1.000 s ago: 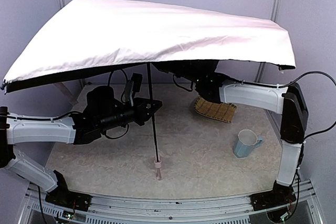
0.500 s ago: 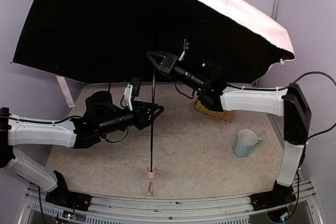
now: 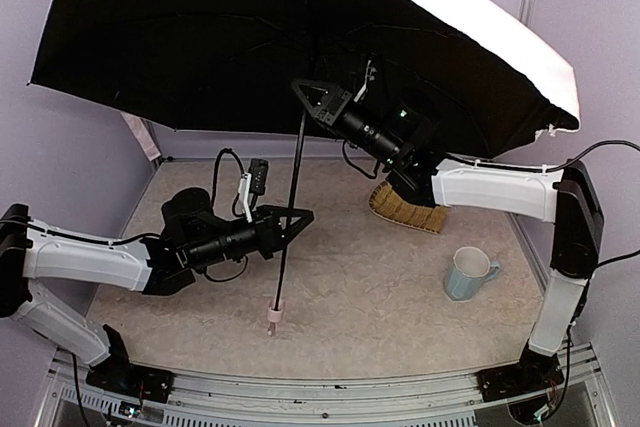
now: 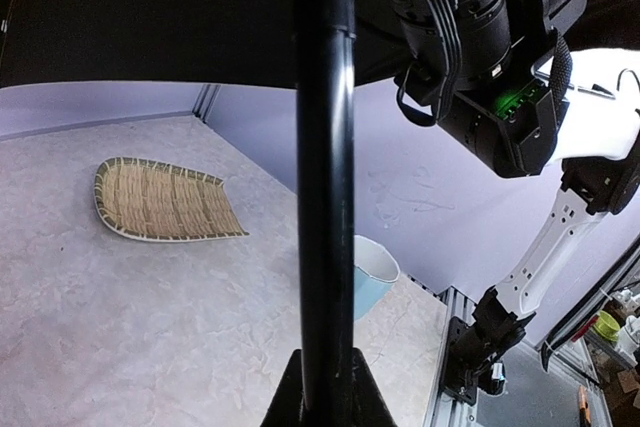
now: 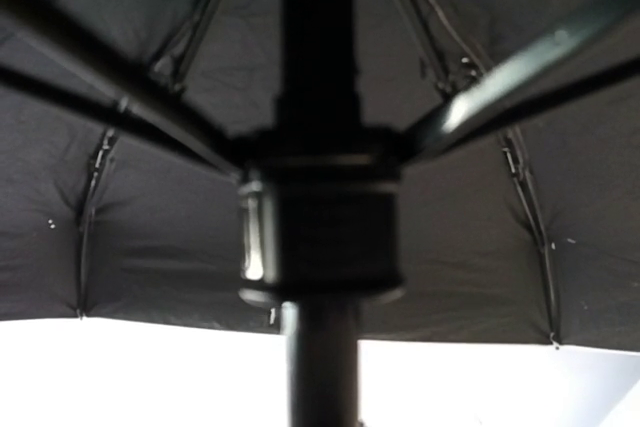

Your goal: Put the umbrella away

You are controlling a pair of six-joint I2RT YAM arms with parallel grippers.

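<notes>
The umbrella (image 3: 200,37) is open, tilted so its black lining faces me, with the pale pink outer fabric (image 3: 480,37) along the right edge. Its thin dark shaft (image 3: 290,197) slants down to the small pink handle (image 3: 273,318) just above the table. My left gripper (image 3: 296,217) is shut on the shaft's middle; the shaft (image 4: 325,167) rises from between its jaws in the left wrist view. My right gripper (image 3: 312,99) is closed round the shaft just below the runner (image 5: 320,237), under the ribs.
A woven bamboo tray (image 3: 408,209) lies at the back right, also in the left wrist view (image 4: 165,202). A pale blue mug (image 3: 468,273) stands at the right, seen too in the left wrist view (image 4: 372,272). The canopy hides much of the back wall.
The canopy has tipped back from roughly level, pink side up, to show its black lining. The right gripper rose with the shaft's top, and the handle swung left.
</notes>
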